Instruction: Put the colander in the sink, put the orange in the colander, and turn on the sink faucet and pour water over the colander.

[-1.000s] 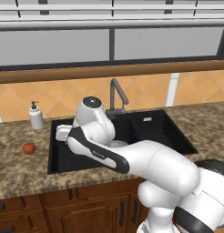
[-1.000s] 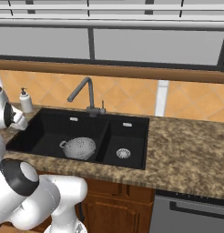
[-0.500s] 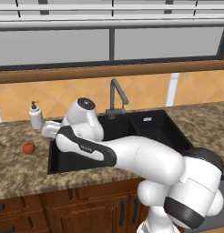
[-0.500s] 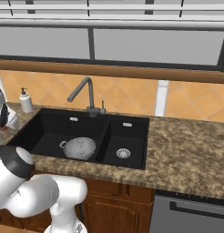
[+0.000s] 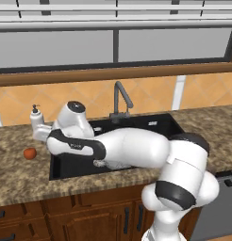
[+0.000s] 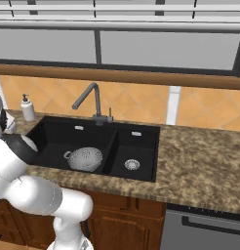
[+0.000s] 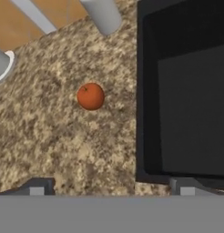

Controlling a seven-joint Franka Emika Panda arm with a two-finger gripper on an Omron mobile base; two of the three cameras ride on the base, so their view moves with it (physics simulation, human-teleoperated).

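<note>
Colander (image 6: pixel 86 158) sits in sink (image 6: pixel 141 168); fingers (image 7: pixel 111 186) spread wide over table (image 7: pixel 63 145), orange (image 7: pixel 90 96) at 12 o'clock, likely lining up its pickup.

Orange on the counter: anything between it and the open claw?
Nothing visible. In the hand view the small reddish-orange round orange lies alone on bare speckled granite counter, ahead of the open claw, left of the black sink.

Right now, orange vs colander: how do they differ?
The orange is a small solid reddish-orange ball; the colander is a much larger pale grey bowl dotted with holes, with loop handles. The orange lies on the granite counter left of the sink; the colander sits inside the sink's wider basin. Neither is held.
</note>
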